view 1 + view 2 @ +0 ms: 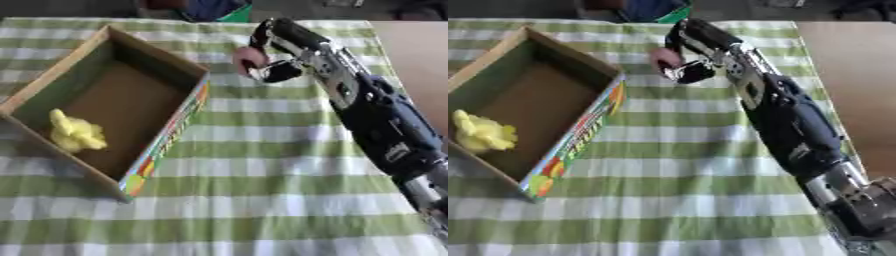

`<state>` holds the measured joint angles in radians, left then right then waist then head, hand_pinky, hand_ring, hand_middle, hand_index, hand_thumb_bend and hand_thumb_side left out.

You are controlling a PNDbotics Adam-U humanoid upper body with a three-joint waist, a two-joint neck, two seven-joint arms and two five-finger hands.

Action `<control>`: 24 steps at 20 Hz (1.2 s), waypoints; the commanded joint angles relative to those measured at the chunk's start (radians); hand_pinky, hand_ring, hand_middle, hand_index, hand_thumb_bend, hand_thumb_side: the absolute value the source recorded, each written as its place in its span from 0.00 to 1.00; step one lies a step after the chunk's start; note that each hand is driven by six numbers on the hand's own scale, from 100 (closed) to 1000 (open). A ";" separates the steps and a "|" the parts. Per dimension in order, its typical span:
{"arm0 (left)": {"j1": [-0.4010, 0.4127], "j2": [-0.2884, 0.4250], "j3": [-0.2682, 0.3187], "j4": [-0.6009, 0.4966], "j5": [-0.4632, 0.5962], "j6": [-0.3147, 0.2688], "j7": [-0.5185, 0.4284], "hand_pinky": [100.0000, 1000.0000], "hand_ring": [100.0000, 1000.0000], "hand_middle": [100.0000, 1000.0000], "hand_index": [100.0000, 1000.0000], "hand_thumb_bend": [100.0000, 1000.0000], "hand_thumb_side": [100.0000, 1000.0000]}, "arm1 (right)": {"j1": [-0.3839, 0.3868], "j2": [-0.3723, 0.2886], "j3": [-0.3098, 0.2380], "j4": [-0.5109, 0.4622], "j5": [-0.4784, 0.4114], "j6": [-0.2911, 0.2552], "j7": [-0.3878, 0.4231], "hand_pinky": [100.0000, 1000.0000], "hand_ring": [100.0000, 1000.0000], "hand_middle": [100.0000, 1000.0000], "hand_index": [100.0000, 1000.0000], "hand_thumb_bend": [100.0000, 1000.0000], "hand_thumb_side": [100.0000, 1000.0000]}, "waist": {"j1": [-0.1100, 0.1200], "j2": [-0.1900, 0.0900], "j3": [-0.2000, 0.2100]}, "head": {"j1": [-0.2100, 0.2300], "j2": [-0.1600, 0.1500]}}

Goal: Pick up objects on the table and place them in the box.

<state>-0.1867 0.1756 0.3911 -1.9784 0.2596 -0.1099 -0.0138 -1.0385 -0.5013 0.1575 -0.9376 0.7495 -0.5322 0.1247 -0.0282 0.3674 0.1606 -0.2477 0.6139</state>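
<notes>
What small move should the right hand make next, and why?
Probably carry the pink object left over the cardboard box before letting go. The right hand has its fingers curled round it, just right of the box's wall, and a yellow toy already lies inside.

Green-and-white checked tablecloth (262, 200), brown box (52, 80) with multicoloured side, yellow object (77, 132), pink object (248, 59).

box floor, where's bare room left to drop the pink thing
Inside the box, the yellow object crowds the near-left corner; the brown floor toward the far wall is bare. The right hand holds the pink object just past the box's right wall.
</notes>
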 commanded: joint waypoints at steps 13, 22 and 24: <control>-0.008 0.030 0.000 -0.022 0.006 0.011 0.007 0.51 0.72 0.62 0.69 0.00 0.98 | -0.114 0.003 0.031 -0.170 -0.213 0.035 0.098 0.61 0.49 0.31 0.49 0.00 0.33 | -0.007 -0.057 -0.007 | 0.002 0.002; -0.015 0.039 -0.008 -0.022 0.018 0.009 0.011 0.51 0.71 0.62 0.69 0.00 0.97 | -0.201 0.119 0.078 -0.171 -0.296 0.044 0.161 0.60 0.49 0.31 0.49 0.00 0.34 | -0.012 -0.073 0.013 | -0.017 0.007; -0.016 0.041 -0.010 -0.022 0.021 0.007 0.011 0.51 0.71 0.62 0.69 0.00 0.97 | -0.210 0.147 0.081 -0.162 -0.292 0.045 0.169 0.60 0.49 0.31 0.49 0.00 0.33 | -0.012 -0.075 0.020 | -0.023 0.009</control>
<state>-0.1944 0.1860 0.3843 -1.9784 0.2733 -0.0998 -0.0047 -1.2203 -0.3579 0.2413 -1.0917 0.4646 -0.4868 0.2866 -0.0454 0.3155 0.1807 -0.2647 0.6165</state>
